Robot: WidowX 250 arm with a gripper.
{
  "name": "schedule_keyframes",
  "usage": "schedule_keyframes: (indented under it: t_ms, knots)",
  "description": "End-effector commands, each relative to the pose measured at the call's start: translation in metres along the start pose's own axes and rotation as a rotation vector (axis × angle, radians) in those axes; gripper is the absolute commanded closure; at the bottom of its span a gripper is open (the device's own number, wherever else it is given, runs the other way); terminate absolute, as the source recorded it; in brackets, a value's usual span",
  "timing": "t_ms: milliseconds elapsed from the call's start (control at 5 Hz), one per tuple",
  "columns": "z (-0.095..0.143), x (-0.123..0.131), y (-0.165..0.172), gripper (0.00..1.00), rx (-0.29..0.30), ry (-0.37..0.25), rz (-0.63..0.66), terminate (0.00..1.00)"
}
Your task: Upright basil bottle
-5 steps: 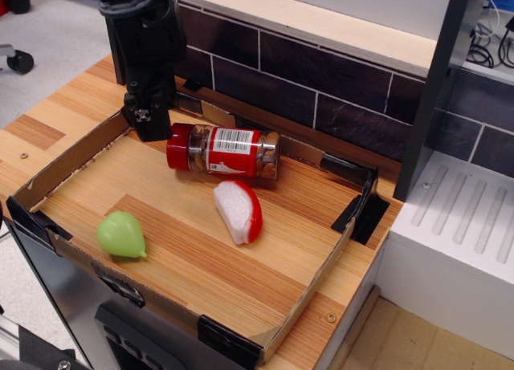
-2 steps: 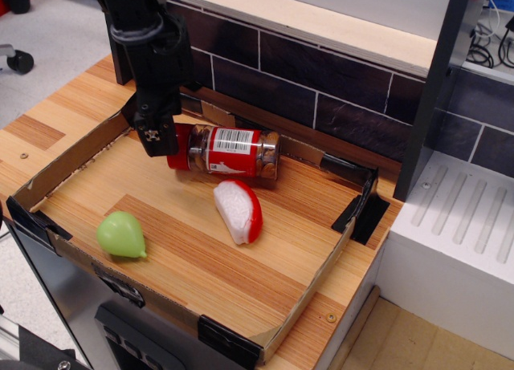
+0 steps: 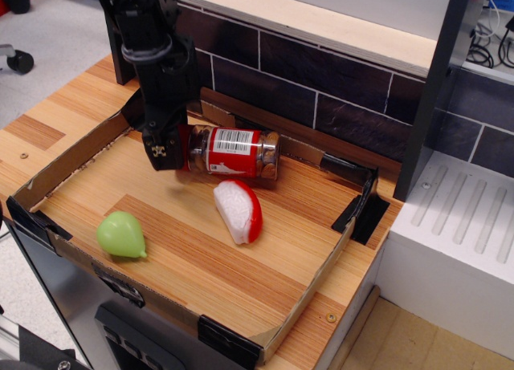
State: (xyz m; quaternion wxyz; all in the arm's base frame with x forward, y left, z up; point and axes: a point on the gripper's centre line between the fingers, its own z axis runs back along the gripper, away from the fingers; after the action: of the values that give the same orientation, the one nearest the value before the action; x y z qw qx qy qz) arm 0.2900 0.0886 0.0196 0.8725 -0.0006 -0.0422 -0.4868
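The basil bottle (image 3: 233,152) lies on its side in the cardboard-walled tray (image 3: 48,177), its red cap end pointing left. The red-and-white label with the barcode faces up. My black gripper (image 3: 165,153) hangs down in front of the cap end and hides the cap. I cannot see whether its fingers are open or shut, or whether they touch the bottle.
A red-and-white toy fruit slice (image 3: 238,210) lies just in front of the bottle. A green toy pear (image 3: 121,234) sits near the tray's front left. A dark tiled wall (image 3: 321,81) runs behind the tray. A white rack (image 3: 458,233) stands at the right.
My gripper has moved right and down toward the viewer, from beside the tray's back left corner to over the bottle's cap end. The bottle and the toys have not moved.
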Motion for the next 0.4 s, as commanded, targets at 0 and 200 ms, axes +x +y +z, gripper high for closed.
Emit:
schedule_keyframes:
  t_ms: [0, 200]
  knots:
    - [-0.0053, 0.0134, 0.0041, 0.0, 0.036, 0.012, -0.01, 0.0]
    - [-0.0004, 0.0126, 0.006, 1.0, 0.04, 0.009, 0.002, 0.0]
